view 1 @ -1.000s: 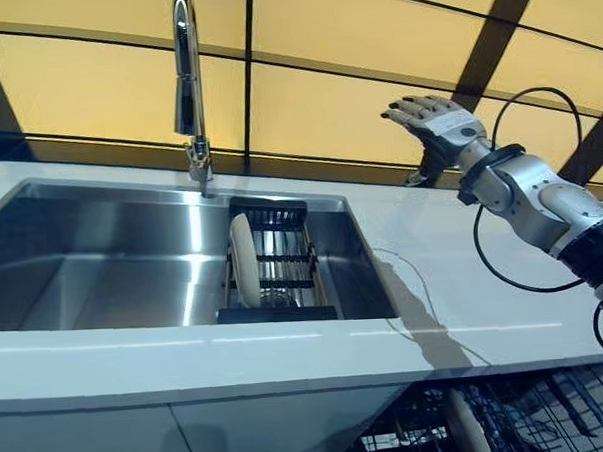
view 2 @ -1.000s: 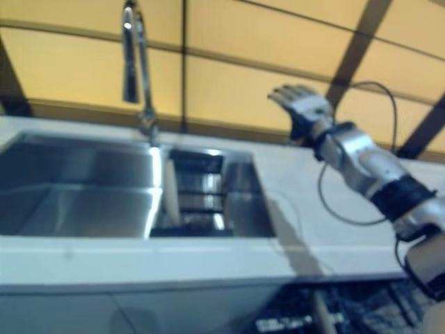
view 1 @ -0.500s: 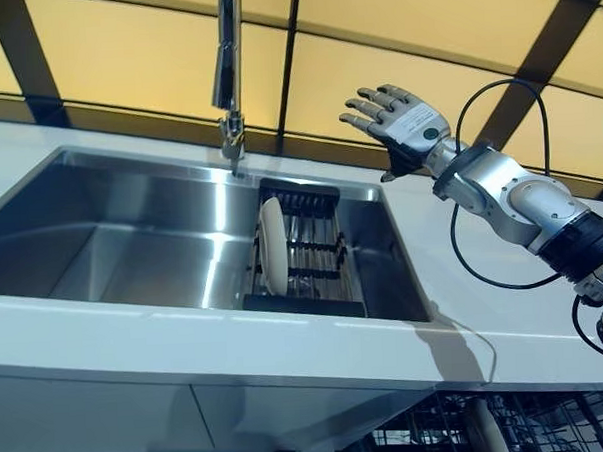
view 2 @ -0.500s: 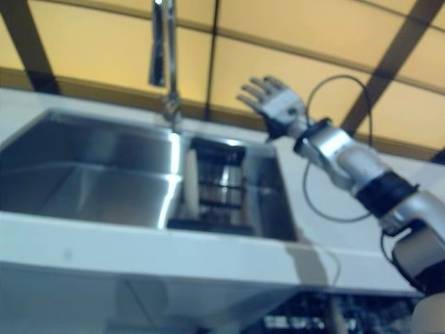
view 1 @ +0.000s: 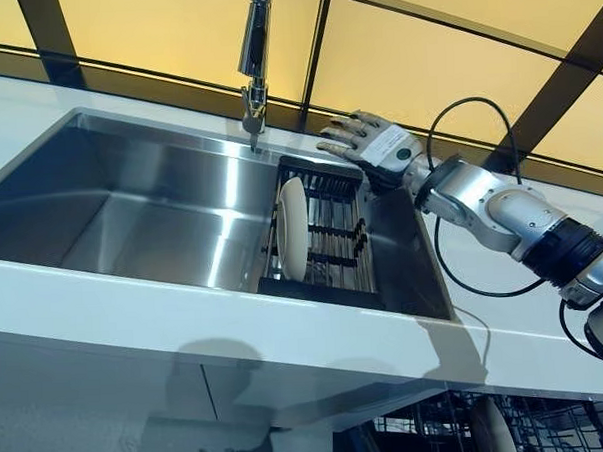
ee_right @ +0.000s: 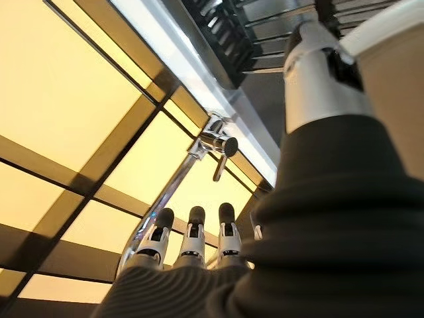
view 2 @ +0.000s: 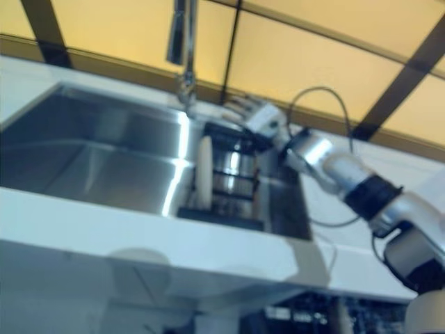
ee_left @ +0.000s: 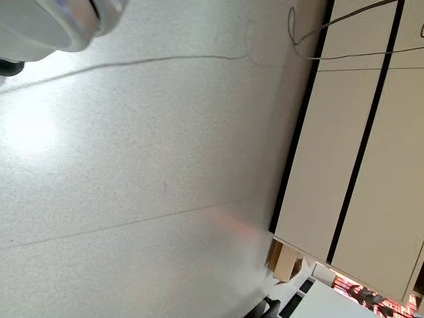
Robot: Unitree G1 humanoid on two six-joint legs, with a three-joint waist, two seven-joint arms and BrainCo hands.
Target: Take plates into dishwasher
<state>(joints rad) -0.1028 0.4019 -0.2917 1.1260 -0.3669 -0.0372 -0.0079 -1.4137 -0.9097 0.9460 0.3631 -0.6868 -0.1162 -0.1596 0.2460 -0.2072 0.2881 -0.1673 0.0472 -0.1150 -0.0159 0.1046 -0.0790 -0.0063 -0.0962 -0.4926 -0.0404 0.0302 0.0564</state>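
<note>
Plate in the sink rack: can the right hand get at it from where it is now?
Probably yes. The right hand hangs open above the rack's far end, and the plate stands upright on edge in it with nothing over it.

A white countertop (view 1: 135, 313) carries a stainless steel sink (view 1: 131, 213) set into it, with a chrome faucet (view 1: 255, 48) rising at the basin's 12 o'clock edge. At the basin's 3 o'clock end sits a black dish rack (view 1: 327, 235), and a white plate (view 1: 293, 229) stands upright on edge at the rack's 9 o'clock side.
</note>
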